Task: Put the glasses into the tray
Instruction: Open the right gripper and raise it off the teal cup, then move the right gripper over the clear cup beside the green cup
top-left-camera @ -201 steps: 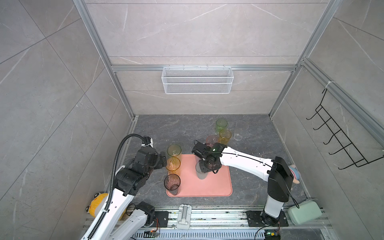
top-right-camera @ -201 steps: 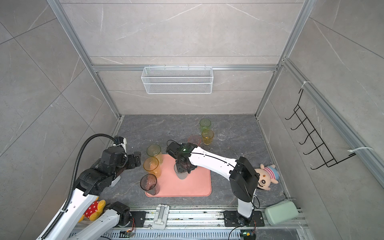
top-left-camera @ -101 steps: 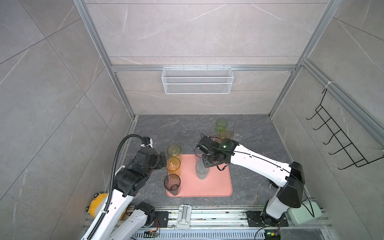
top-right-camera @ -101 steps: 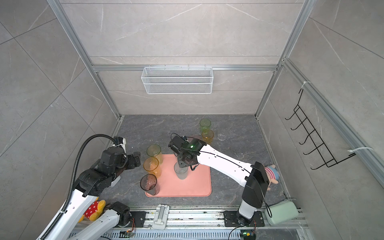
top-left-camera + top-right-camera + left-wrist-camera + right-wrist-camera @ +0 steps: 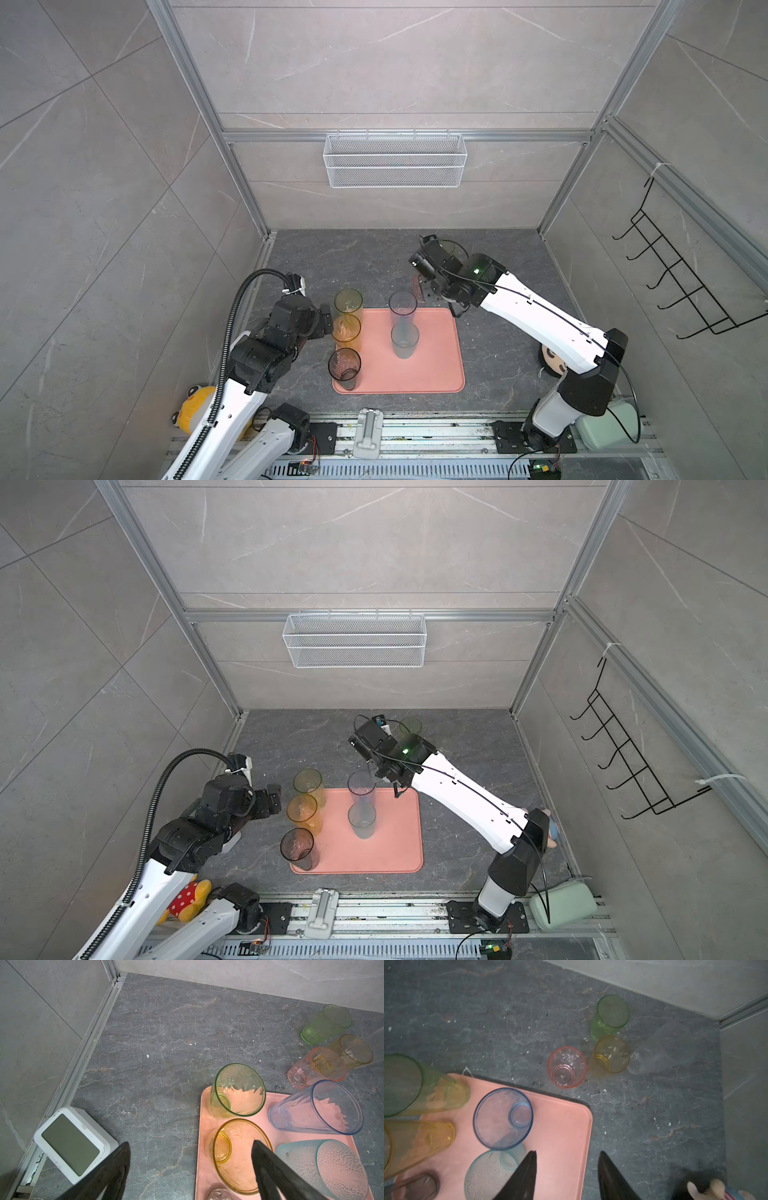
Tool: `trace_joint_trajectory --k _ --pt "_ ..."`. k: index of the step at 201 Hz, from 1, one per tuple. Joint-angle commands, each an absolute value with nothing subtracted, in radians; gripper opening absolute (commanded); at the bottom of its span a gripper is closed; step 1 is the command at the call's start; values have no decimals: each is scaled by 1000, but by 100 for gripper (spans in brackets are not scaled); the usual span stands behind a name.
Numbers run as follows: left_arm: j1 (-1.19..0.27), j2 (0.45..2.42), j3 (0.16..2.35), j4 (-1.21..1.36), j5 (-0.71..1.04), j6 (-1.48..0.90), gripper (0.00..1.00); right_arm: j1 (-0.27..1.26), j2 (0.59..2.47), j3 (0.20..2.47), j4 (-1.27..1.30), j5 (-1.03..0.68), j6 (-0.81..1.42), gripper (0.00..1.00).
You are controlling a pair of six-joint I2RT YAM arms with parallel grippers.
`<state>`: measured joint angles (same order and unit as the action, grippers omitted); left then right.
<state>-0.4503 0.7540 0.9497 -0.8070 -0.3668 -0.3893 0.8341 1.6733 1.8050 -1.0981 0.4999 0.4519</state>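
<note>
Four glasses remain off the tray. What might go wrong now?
1. The pink glass stands beside the short amber glass; grasping either may knock the other.
2. The clear glass barely shows against the grey floor, so a grasp could miss.
3. The left gripper sits close to the tall amber glass and might tip it.

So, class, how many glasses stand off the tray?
4, grouped on the tabletop just beyond the tray: pink glass nearest it, then small amber glass, green glass, clear glass. None appears hidden.
</note>
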Motion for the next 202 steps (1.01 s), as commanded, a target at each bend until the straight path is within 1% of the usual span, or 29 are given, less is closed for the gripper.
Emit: trace_joint_trajectory --k 1,24,49,100,139,202 --pt "-456 748 946 -798 -394 -402 91 739 1699 1838 -1074 536 429 54" --pt "-456 752 947 -801 -397 -402 91 630 1715 1857 -1042 532 459 56" --pt "-455 755 948 -801 -399 -402 91 547 1757 1907 -1028 518 458 58" --pt "-459 750 946 -802 -402 -403 91 379 1813 1911 -933 362 456 58" --pt "-462 750 945 -804 -400 -405 91 298 1868 1906 -910 329 474 58" --pt "-471 747 943 -802 -400 -407 91 213 1904 1810 -794 224 480 58"
